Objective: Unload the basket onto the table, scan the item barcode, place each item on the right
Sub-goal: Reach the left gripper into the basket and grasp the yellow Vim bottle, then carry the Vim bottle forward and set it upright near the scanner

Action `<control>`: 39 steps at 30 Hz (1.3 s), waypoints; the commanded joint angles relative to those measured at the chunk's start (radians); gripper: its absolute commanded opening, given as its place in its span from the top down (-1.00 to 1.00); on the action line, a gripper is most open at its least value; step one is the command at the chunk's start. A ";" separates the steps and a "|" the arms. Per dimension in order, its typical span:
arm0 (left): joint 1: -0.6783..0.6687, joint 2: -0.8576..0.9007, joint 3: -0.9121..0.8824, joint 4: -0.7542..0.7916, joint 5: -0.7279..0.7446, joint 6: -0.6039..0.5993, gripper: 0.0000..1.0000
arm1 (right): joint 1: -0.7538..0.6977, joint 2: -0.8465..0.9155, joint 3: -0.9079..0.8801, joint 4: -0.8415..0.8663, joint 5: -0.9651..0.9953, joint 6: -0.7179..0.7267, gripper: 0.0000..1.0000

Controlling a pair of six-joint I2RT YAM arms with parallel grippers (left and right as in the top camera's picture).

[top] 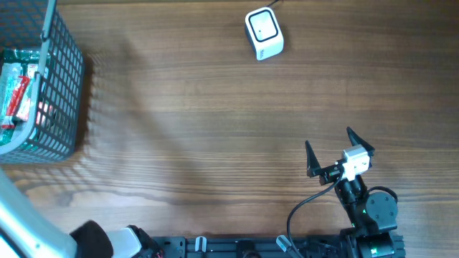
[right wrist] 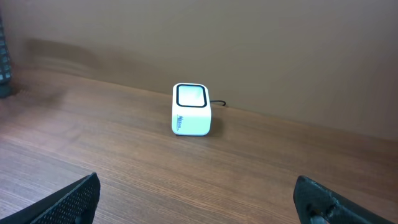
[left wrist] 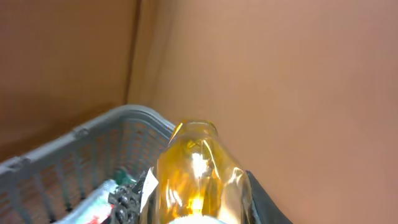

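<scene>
You are looking at a brown wooden table (top: pixel 215 129) with its grain running left to right. A grey wire basket (top: pixel 68 86) stands at its left edge. A small white scanner (top: pixel 264 33) sits on the far side, right of centre, well apart from the basket.

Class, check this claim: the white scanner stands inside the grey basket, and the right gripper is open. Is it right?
No. The scanner stands on the table, apart from the basket, as the overhead view shows. The right gripper is open.
</scene>
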 commanded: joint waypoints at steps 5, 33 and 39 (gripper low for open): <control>-0.250 -0.049 0.006 -0.152 0.108 -0.048 0.79 | -0.005 -0.001 -0.001 0.004 -0.001 -0.005 -0.99; -1.154 0.467 -0.007 -0.475 -0.014 -0.038 0.77 | -0.005 -0.001 -0.001 0.005 -0.001 -0.005 -1.00; -1.269 0.540 -0.007 -0.416 -0.167 -0.054 0.73 | -0.005 -0.001 -0.001 0.004 -0.001 -0.006 -0.99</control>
